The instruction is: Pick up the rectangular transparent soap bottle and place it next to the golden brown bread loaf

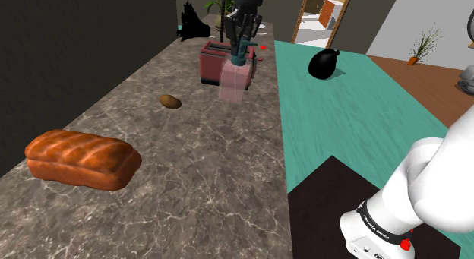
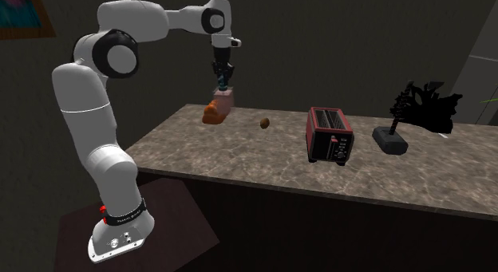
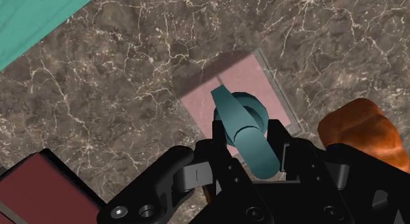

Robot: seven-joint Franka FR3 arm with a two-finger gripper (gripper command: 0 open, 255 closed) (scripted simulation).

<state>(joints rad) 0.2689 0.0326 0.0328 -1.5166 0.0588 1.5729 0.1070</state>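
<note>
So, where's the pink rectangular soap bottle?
Shoulder view: the pink soap bottle hangs in the black gripper over the marbled counter, in front of the red toaster.

We can read no text; the white lettering on the arm's black band (image 1: 377, 219), lower right, is too small.

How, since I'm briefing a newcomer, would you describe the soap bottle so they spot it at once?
Find the white-veined marble counter. Above it the black two-finger gripper clasps a rectangular, pale pink, see-through soap bottle by its teal pump. Unlike the dark red toaster and golden-brown bread loaf, it is translucent and off the counter.
</note>
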